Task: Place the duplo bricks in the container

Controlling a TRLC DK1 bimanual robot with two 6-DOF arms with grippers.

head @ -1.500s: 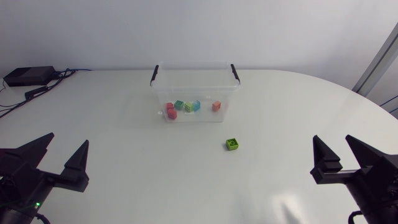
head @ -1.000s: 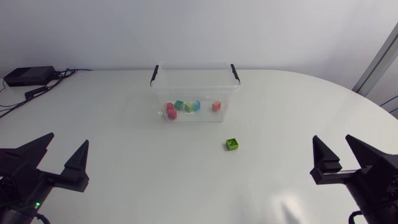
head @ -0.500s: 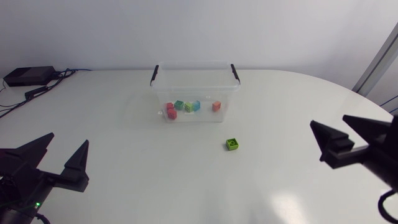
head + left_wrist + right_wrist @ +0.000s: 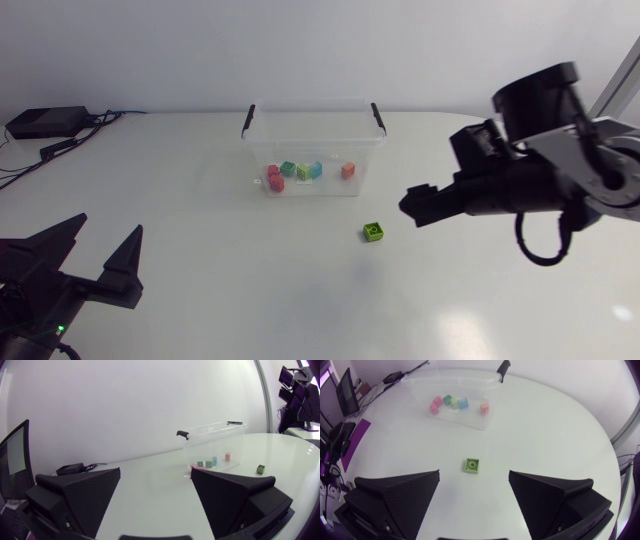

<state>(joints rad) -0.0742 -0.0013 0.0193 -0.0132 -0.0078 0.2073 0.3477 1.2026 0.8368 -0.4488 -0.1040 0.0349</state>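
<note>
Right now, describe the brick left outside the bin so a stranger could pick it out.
Find the clear bin at the table's far side. In front of it, off its right corner, lies one green brick on the tabletop. It alone sits outside; the other bricks are inside the bin.

Bright, even light fell from above; the white counter point(image 4: 250, 290) glowed, with a pale glare patch at its near right. Only a faint, soft shadow hugged the green brick point(image 4: 374, 232). In the wrist views lines bowed at the edges, and the left end effector point(image 4: 155, 477) showed dark.
</note>
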